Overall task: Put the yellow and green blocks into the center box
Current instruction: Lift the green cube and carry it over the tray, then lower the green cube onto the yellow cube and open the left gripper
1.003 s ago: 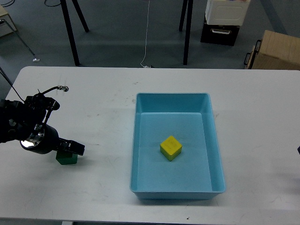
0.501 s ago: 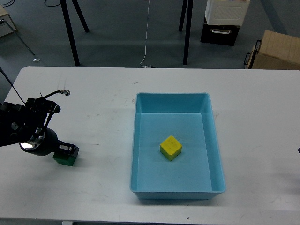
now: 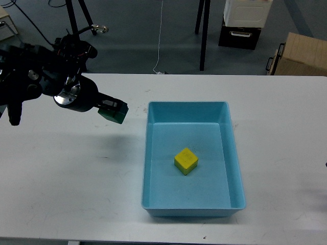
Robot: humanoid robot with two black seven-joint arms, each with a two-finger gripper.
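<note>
On the white worktop (image 3: 76,194) your landmark is the blue box (image 3: 191,206). Your left arm has risen since a moment ago; its gripper (image 3: 113,108) now hangs just left of the box's far left corner, fingers clenched on the green block (image 3: 116,114), lifted clear. The yellow block (image 3: 186,161) sits unmoved inside the box, near its middle.

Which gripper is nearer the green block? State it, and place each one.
Left. The left gripper is shut on the green block, holding it above the table, just left of the blue box. The right gripper does not show in the head view.
</note>
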